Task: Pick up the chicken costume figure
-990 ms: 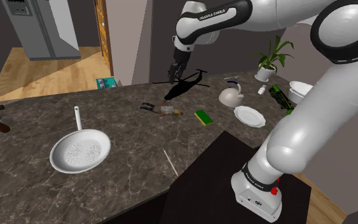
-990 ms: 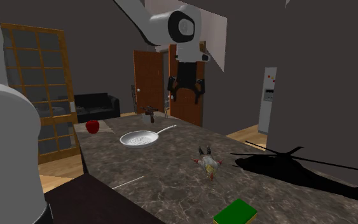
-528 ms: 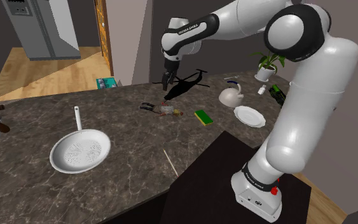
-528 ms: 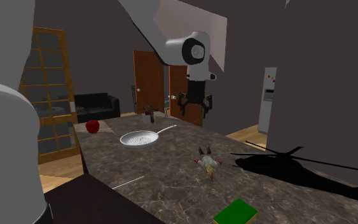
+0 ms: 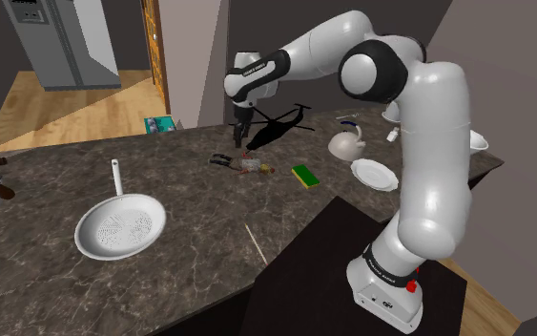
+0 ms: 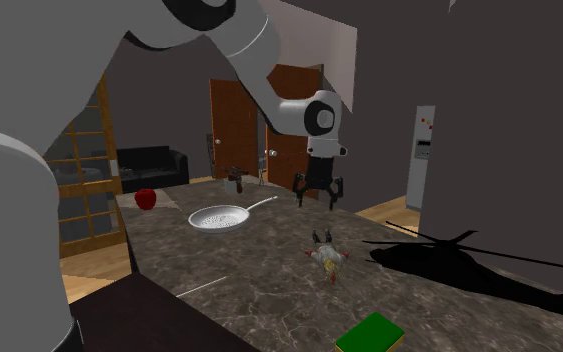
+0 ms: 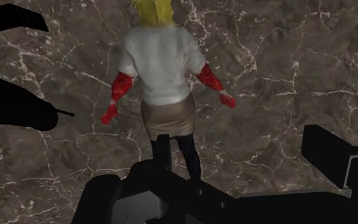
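Dark marble desk (image 5: pixel 190 205) in a house interior, wooden doors behind. White arm (image 5: pixel 428 143) reaches across it. White perforated pan (image 5: pixel 120 227) sits near the shoulder view's left, black toy helicopter (image 5: pixel 278 127) at the far edge, green sponge (image 5: pixel 305 175) beside the figure. Chicken costume figure (image 5: pixel 247 165) lies flat mid-desk: yellow head, white torso, red sleeves, dark legs. Gripper (image 6: pixel 319 193) hangs above it. Fingers (image 7: pixel 333 156) spread wide, nothing pinched. In the wrist view the figure lies between their lines, legs toward the hand, untouched.
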Tool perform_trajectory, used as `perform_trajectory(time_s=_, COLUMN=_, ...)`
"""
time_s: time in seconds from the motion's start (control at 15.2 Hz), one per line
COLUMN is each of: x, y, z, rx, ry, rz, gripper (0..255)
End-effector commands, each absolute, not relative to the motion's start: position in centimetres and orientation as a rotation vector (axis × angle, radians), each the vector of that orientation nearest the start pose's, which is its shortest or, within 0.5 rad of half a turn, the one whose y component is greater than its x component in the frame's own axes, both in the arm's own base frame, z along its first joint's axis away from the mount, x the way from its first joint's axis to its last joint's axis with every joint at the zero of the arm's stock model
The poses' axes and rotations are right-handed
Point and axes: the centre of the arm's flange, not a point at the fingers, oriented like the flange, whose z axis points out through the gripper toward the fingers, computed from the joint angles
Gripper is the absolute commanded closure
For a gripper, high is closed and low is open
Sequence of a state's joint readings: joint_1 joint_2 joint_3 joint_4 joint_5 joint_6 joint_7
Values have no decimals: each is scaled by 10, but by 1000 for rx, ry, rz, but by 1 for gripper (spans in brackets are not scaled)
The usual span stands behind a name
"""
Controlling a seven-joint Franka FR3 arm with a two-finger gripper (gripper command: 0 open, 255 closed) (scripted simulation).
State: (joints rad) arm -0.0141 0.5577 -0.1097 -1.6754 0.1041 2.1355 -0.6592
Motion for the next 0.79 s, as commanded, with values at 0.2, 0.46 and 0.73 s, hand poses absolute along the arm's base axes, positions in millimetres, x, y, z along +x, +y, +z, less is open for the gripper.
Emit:
perform_trajectory(time_s=0.2, x=707, y=-71, z=213, rx=-2958, ry=-856, rz=184, gripper=0)
perform_trajectory(time_s=0.46, x=737, y=-69, z=165, rx=-2931, ry=-943, rz=237, gripper=0)
perform_trajectory(time_s=0.73, x=740, y=-69, z=144, rx=-2927, ry=-953, rz=244, gripper=0)
